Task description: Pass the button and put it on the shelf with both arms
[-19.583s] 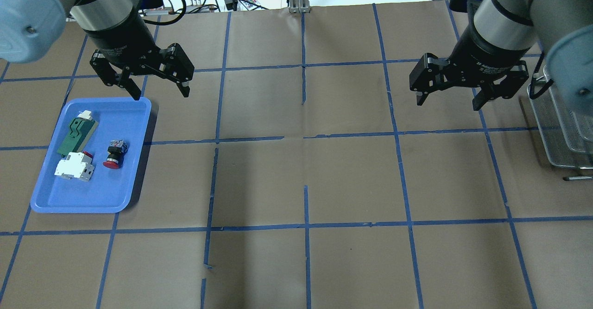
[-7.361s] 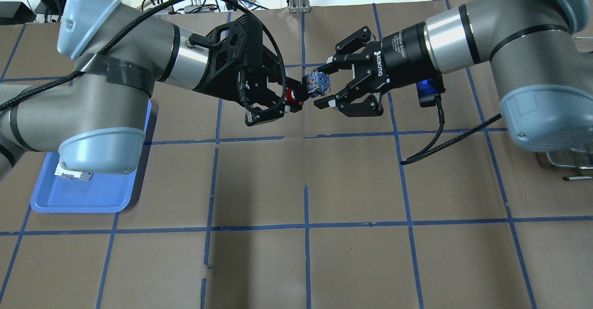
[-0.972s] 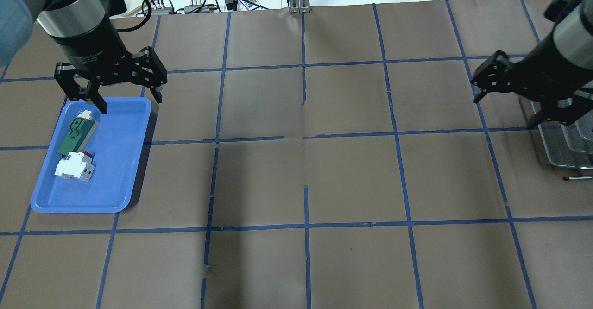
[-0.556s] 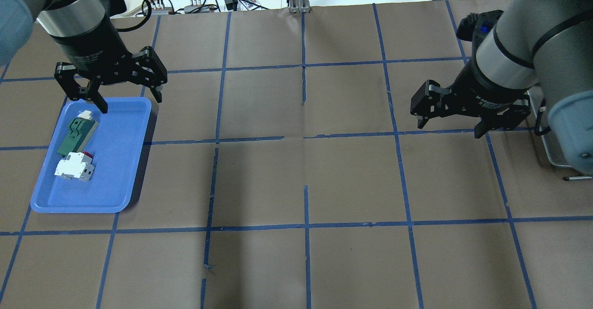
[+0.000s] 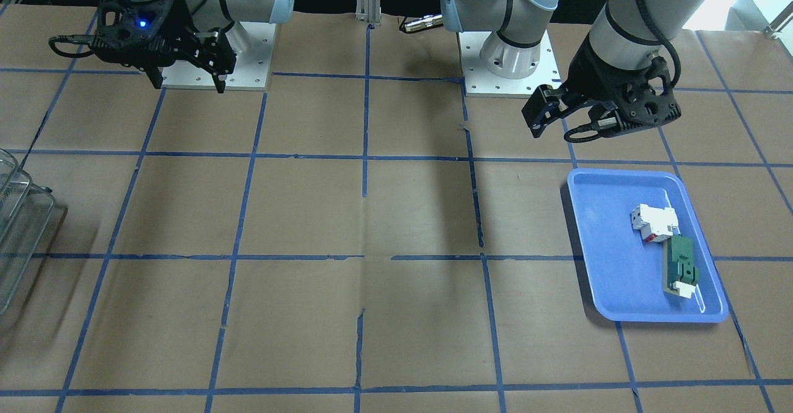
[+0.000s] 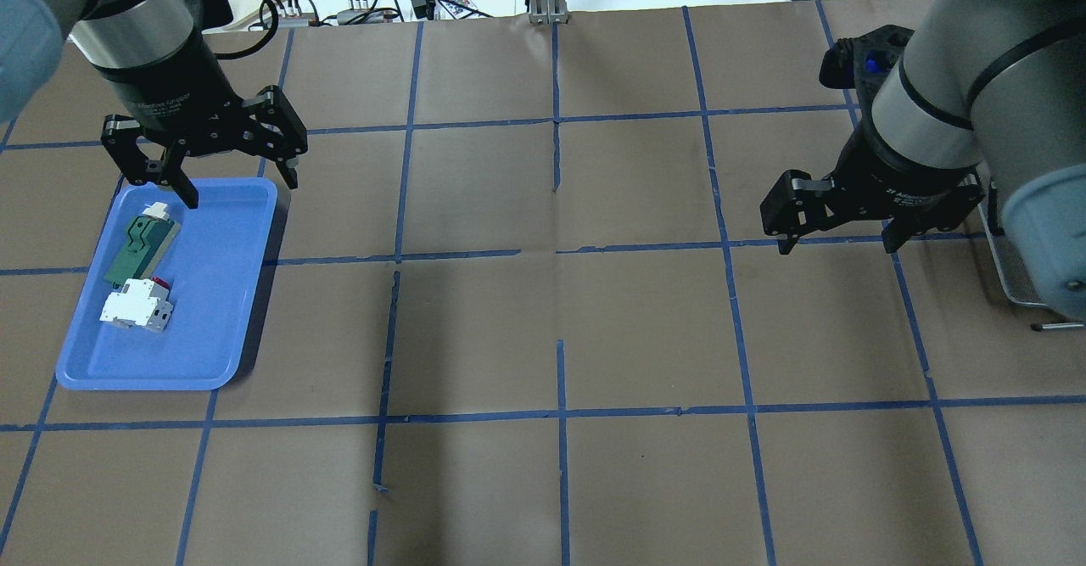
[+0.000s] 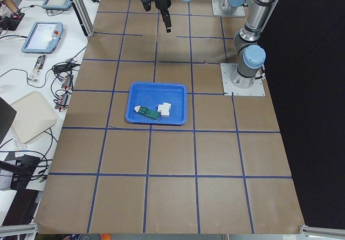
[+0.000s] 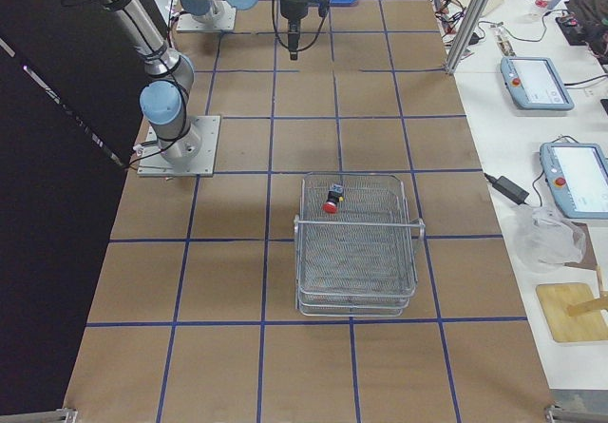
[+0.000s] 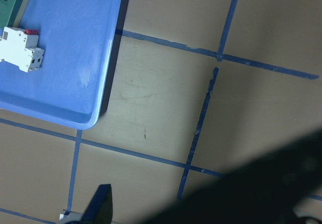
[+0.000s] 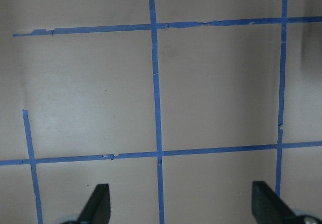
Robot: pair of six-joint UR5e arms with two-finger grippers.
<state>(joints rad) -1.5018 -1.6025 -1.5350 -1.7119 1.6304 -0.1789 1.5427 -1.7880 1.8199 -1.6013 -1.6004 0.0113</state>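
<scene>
Wide open, empty: left gripper [image 6: 242,193] above tray [image 6: 204,328] corner, right gripper [image 6: 838,245] above table [image 6: 645,328]. On shelf [image 8: 356,252] top tier: button [image 8: 332,200], lying down, axis diagonal, red cap probably toward robot side.

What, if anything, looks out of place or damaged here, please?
Nothing is spilled or broken. The button lies tipped on its side on the top tier of the shelf, not upright, and the blue tape lines are frayed and gapped in places.
</scene>
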